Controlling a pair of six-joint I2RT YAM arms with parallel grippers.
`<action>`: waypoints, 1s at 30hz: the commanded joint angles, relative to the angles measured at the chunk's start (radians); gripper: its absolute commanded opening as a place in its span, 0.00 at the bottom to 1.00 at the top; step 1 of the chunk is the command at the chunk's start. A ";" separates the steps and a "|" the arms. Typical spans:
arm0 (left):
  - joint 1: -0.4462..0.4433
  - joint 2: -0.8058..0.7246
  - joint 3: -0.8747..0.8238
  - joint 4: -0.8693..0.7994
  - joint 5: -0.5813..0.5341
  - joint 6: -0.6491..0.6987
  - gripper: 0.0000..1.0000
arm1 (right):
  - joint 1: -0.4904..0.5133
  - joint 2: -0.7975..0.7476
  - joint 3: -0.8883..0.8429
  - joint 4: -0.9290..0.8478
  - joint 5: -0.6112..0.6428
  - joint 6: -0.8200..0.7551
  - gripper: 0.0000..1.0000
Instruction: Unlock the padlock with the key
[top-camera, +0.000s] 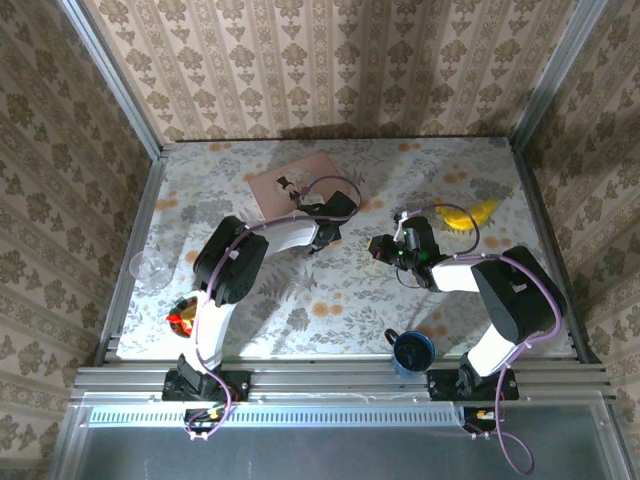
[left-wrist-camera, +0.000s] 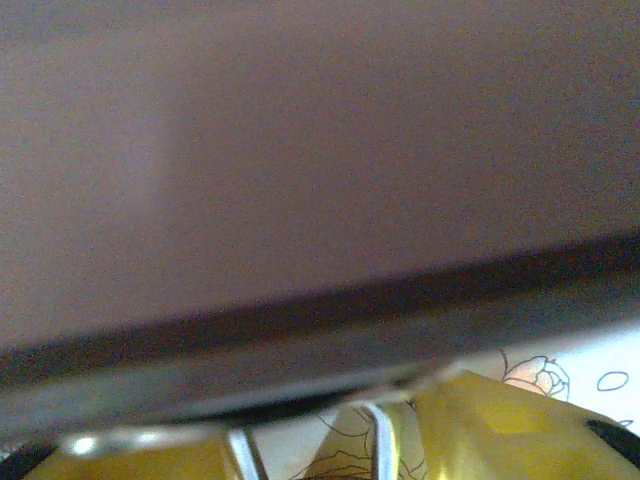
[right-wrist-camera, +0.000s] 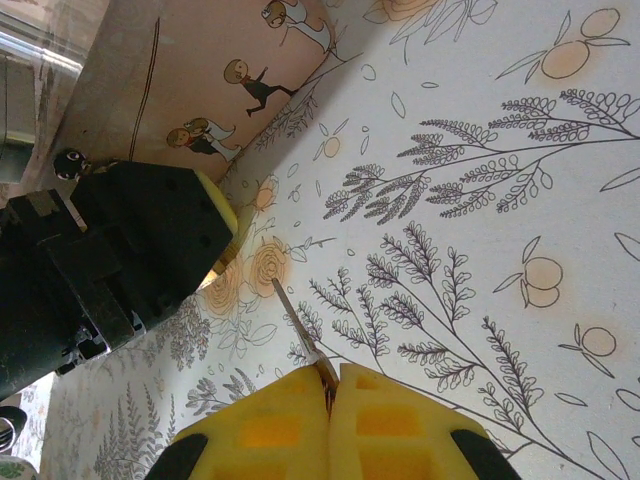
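Left hand (left-wrist-camera: 330, 462) stretched low beside the pink box (left-wrist-camera: 300, 150) near the far edge of the bench (top-camera: 330, 300), silvery shackle of the padlock (left-wrist-camera: 378, 440) between its parted fingers, grip unclear, right hand (right-wrist-camera: 330, 415) pinched tight on the key (right-wrist-camera: 298, 322), blue mug (top-camera: 412, 350) at near edge.

In the left wrist view the box (left-wrist-camera: 300, 150) is a pink blur from nine to three o'clock. At six o'clock two silvery strips (left-wrist-camera: 378, 440) between the left pads (left-wrist-camera: 500, 435) run off the bottom edge, too blurred to name. In the right wrist view the key (right-wrist-camera: 298, 325) has its head buried between the right pads (right-wrist-camera: 270, 420) at six o'clock.
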 joint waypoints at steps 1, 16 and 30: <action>-0.018 -0.013 -0.017 -0.039 0.022 -0.030 0.48 | -0.005 0.011 0.001 0.030 0.000 0.014 0.00; -0.028 -0.008 -0.017 -0.069 0.024 -0.049 0.39 | -0.004 0.008 0.001 0.028 0.000 0.014 0.00; -0.009 -0.060 -0.066 0.024 0.173 -0.058 0.00 | 0.002 0.044 0.000 0.060 -0.029 0.020 0.00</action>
